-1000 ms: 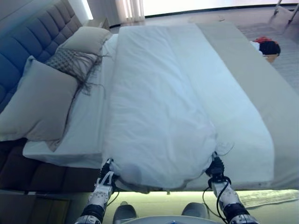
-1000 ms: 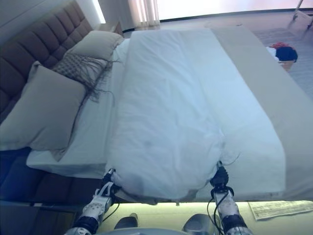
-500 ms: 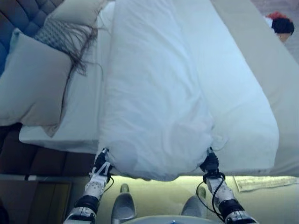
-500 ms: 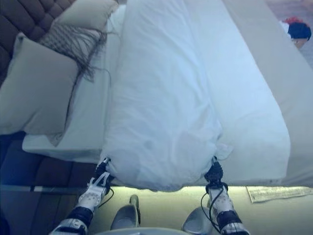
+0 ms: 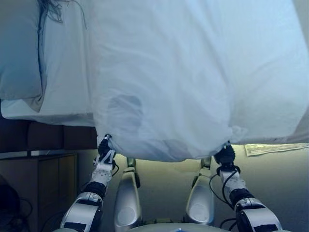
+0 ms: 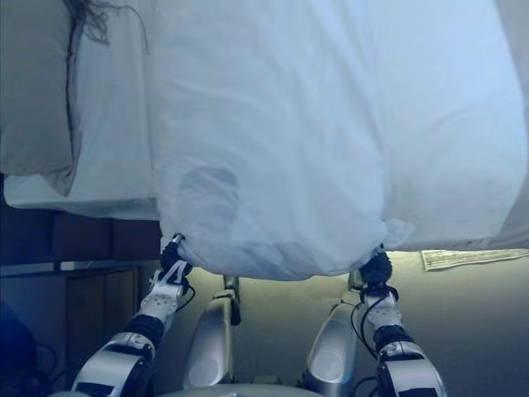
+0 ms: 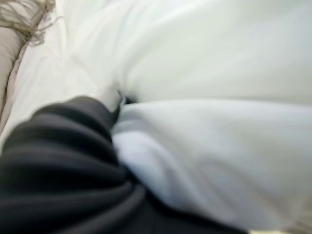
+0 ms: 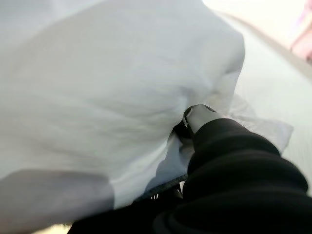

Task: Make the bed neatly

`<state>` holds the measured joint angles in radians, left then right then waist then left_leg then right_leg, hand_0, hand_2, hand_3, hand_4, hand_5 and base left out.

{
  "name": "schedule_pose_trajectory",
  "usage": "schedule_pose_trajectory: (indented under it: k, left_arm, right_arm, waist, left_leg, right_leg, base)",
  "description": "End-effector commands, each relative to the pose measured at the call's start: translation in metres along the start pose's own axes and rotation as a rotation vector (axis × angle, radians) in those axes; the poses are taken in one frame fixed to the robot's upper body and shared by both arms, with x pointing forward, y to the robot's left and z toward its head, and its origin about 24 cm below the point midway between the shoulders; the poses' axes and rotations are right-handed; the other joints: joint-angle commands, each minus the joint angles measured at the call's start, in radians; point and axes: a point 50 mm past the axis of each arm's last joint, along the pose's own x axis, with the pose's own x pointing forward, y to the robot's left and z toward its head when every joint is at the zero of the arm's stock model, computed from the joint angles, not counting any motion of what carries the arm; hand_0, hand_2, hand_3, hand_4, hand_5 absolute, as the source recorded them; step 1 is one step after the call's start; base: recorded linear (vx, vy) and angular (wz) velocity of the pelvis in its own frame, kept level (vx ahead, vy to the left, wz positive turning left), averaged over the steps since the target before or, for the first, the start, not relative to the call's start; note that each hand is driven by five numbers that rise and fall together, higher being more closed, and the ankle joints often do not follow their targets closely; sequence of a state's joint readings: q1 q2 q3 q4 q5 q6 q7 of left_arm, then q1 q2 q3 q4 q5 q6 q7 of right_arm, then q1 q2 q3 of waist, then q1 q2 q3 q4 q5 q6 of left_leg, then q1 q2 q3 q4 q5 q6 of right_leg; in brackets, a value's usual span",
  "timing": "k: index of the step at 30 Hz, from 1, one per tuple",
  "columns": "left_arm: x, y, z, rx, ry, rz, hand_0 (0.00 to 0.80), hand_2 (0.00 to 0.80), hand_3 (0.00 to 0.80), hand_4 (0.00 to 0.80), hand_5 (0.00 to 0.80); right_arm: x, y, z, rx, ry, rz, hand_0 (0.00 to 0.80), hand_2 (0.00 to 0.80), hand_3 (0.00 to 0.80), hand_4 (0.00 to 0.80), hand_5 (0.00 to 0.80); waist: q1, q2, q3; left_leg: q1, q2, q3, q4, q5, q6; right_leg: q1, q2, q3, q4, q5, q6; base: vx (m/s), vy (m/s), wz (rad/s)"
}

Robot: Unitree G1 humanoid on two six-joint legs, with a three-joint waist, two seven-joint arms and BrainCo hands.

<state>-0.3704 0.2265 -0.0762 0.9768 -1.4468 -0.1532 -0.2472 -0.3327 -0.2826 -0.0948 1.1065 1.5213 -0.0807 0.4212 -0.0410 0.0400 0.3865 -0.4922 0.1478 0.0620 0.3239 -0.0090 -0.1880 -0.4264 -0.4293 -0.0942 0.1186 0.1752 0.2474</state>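
Observation:
A white duvet (image 5: pixel 183 72) lies folded lengthwise on the bed, and its near end hangs out past the bed's side. My left hand (image 5: pixel 104 153) pinches the duvet's near left corner; its wrist view shows only the dark cover (image 7: pixel 63 161) buried in white cloth. My right hand (image 5: pixel 225 155) sits at the near right corner, where the cloth bunches into a knot. In the right wrist view its thumb (image 8: pixel 199 114) pinches into the duvet (image 8: pixel 97 97) beside the dark cover.
A beige pillow (image 5: pixel 19 53) and a fringed throw (image 5: pixel 53 7) lie at the left on the white sheet (image 5: pixel 63 72). Below them are the dark bed frame (image 5: pixel 48 137) and a wooden cabinet (image 5: pixel 43 183). A rug (image 5: pixel 275 147) lies on the floor at the right.
The camera has tilted down and closer to the bed's edge. Both hands stay at the duvet's near corners, and that end now hangs further out over the bed's side.

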Motion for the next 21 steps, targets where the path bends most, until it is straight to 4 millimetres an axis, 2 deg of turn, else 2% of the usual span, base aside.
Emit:
schedule_pose_trajectory:
  k: [1,6,10,12,16,21]
  left_arm:
    - [0.014,-0.024,0.032,-0.013,-0.154,-0.092,0.8,0.8,0.8,0.8,0.8]
    - [0.015,-0.015,0.047,0.037,-0.188,-0.018,0.8,0.8,0.8,0.8,0.8]
    - [0.015,-0.01,0.079,0.049,-0.264,0.043,0.8,0.8,0.8,0.8,0.8]
    - [0.014,-0.01,0.092,0.068,-0.291,0.046,0.8,0.8,0.8,0.8,0.8]
    - [0.012,-0.022,0.114,0.099,-0.353,-0.018,0.8,0.8,0.8,0.8,0.8]
    - [0.018,-0.042,0.116,0.128,-0.35,-0.09,0.8,0.8,0.8,0.8,0.8]
  right_arm:
    - [-0.015,-0.025,0.048,-0.04,-0.057,-0.076,0.8,0.8,0.8,0.8,0.8]
    - [-0.033,-0.047,0.08,-0.004,-0.136,-0.185,0.8,0.8,0.8,0.8,0.8]
    - [-0.047,-0.058,0.104,0.013,-0.188,-0.241,0.8,0.8,0.8,0.8,0.8]
    - [-0.048,-0.056,0.11,-0.018,-0.192,-0.231,0.8,0.8,0.8,0.8,0.8]
    - [-0.041,-0.045,0.111,-0.037,-0.201,-0.124,0.8,0.8,0.8,0.8,0.8]
    - [-0.02,-0.02,0.107,0.031,-0.229,-0.042,0.8,0.8,0.8,0.8,0.8]
  waist:
    - [-0.039,0.039,0.04]
    - [-0.054,0.029,0.08]
    - [-0.063,0.018,0.102]
    - [-0.066,0.021,0.111]
    - [-0.061,0.036,0.13]
    - [-0.036,0.052,0.133]
  left_leg:
    - [-0.02,-0.038,0.056,-0.089,0.11,0.029]
    - [-0.069,-0.039,0.062,-0.063,0.102,0.027]
    - [-0.098,-0.025,0.076,-0.04,0.09,0.023]
    - [-0.108,-0.023,0.082,-0.035,0.093,0.026]
    - [-0.113,-0.038,0.088,-0.042,0.092,0.036]
    - [-0.177,-0.052,0.054,-0.024,0.103,0.041]
  right_leg:
    - [-0.07,0.039,0.032,0.048,0.009,0.0]
    - [-0.109,0.027,0.052,0.051,0.02,-0.001]
    - [-0.124,0.028,0.045,0.045,0.016,-0.002]
    - [-0.131,0.029,0.048,0.044,0.019,-0.004]
    - [-0.14,0.028,0.048,0.038,0.023,-0.011]
    - [-0.195,0.014,0.051,0.053,0.03,-0.019]
  base:
    - [-0.137,0.147,-0.15]
    - [-0.09,0.081,-0.01]
    - [-0.058,0.047,0.02]
    - [-0.015,0.073,-0.01]
    - [-0.019,0.082,-0.01]
    - [-0.038,-0.018,0.01]
